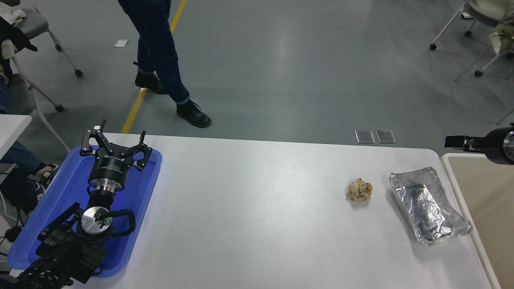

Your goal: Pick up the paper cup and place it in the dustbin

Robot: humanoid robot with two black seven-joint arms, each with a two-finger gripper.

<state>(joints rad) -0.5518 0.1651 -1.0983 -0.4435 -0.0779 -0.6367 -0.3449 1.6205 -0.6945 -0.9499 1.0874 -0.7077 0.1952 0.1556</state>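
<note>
No paper cup shows anywhere in the head view. The dustbin point(446, 160) is a large beige bin with a pale rounded rim, cut off by the right edge of the picture beside the table. My right gripper point(455, 141) comes in from the right edge and hangs over the dustbin's far corner, pointing left. Nothing shows in it, and I cannot see whether it is open or shut. My left gripper point(123, 127) is parked open and empty over the blue tray point(64, 188) at the lower left.
A crumpled brown paper ball point(360, 189) and a crinkled silver foil tray point(427, 204) lie on the white table point(249, 208) at the right. A person's legs point(160, 60) stand beyond the far edge. Chairs stand at the far left and far right.
</note>
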